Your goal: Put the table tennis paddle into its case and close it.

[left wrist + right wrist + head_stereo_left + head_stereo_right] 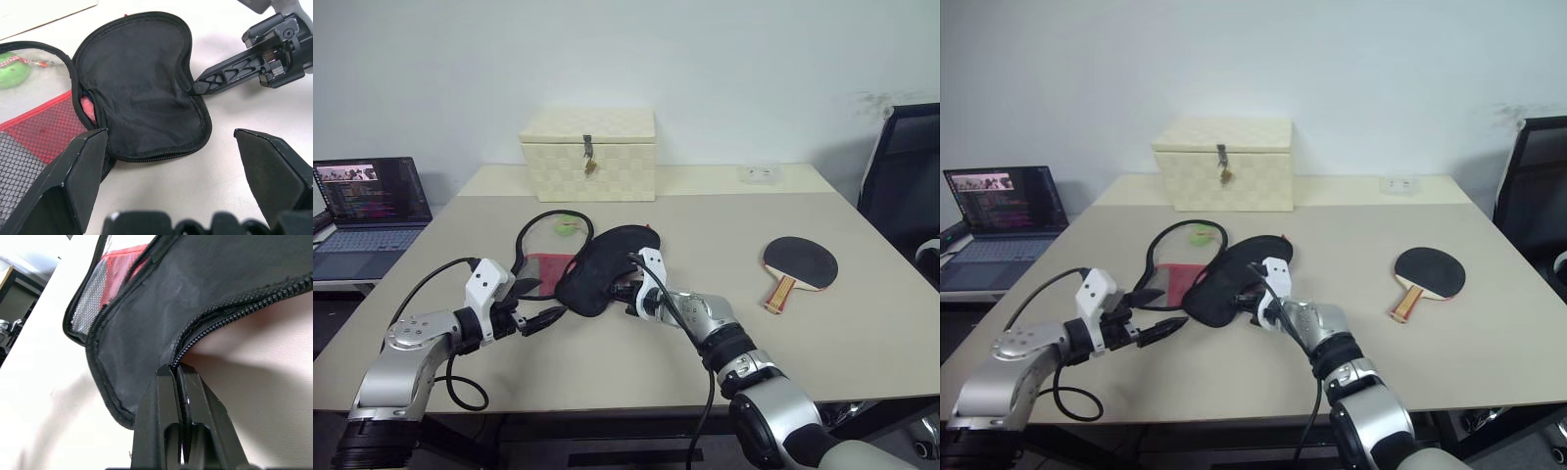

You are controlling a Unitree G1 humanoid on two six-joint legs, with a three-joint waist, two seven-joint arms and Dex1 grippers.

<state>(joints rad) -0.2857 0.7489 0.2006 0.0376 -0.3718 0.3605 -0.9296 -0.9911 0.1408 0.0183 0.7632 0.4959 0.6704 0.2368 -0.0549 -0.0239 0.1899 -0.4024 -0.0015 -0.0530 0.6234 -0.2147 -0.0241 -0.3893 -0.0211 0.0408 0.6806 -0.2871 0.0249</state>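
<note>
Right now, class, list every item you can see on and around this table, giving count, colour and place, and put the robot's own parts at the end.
case: 1, black fabric with a red mesh panel, unzipped, near the table's middle
table tennis paddle: 1, black face, wooden handle with red trim, on the right of the table, apart from the case
green ball: 1, inside the case's open half
woven box: 1, cream, latched, at the table's far edge
laptop: 1, dark, screen lit, left of the table
office chair: 1, black, right of the table
table: 1, beige
left gripper: 1, black fingers open, near the case
right gripper: 1, black fingers shut on the case's zipper edge
</note>
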